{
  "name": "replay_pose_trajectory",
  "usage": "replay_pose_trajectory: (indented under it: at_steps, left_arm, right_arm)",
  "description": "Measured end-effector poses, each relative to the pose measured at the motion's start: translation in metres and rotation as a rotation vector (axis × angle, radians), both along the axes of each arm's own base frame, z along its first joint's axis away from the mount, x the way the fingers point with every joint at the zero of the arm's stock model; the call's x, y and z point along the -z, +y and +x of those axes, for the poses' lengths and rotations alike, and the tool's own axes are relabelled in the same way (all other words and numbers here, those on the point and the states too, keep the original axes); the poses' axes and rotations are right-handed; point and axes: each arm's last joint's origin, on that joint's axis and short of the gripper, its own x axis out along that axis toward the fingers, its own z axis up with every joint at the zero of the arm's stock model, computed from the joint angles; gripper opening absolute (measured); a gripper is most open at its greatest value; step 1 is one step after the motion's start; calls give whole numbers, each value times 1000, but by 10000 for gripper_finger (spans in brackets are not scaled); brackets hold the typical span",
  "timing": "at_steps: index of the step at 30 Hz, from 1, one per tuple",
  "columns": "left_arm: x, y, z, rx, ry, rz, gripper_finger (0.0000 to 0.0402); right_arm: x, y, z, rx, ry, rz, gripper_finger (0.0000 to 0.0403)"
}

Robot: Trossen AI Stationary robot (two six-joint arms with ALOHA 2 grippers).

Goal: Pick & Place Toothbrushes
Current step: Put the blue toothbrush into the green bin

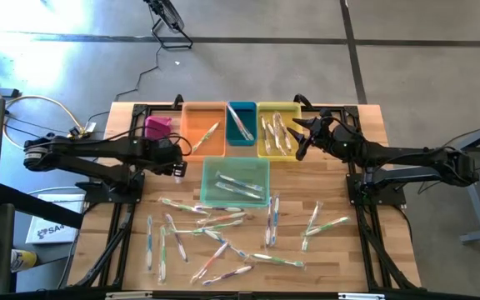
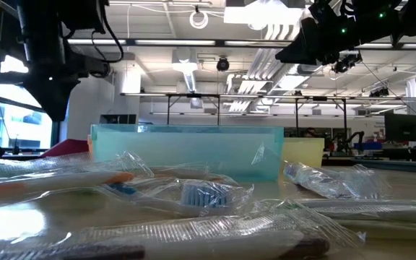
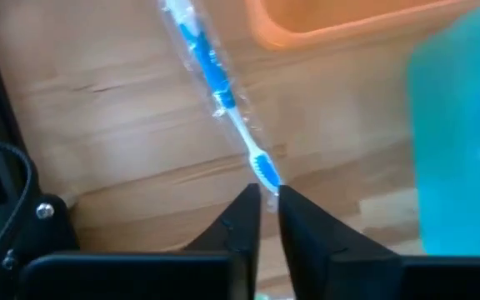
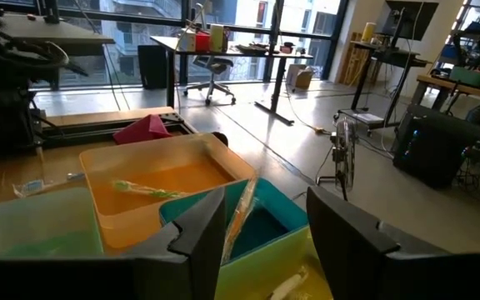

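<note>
Left gripper (image 3: pixel 263 218) fingers hover over a blue toothbrush (image 3: pixel 215 79) beside the orange bin (image 3: pixel 365 21); right gripper (image 4: pixel 265 229) fingers wide, empty.

- Overhead camera looks straight down on the whole worktop (image 1: pixel 340 250), both arms and the bins.
- Low camera sits at worktop level, close behind wrapped toothbrushes (image 2: pixel 208 193), facing the teal bin (image 2: pixel 186 150) and the room beyond.
- Left wrist camera looks down past its jaws, close to the wood.
- Right wrist camera looks level over the orange bin (image 4: pixel 152 179), which the overhead view shares, toward distant desks.
</note>
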Motion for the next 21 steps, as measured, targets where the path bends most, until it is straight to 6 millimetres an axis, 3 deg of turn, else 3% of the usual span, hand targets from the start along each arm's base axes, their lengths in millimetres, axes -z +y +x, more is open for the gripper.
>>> replay_pose_trajectory:
  at_steps: [10,21]
  left_arm:
    - [25,3,21,-143,115,-32,158]
    - [46,5,43,-114,146,-60,168]
  right_arm:
    - [1,0,0,0,16,4,161]
    - [4,0,0,1,43,12,161]
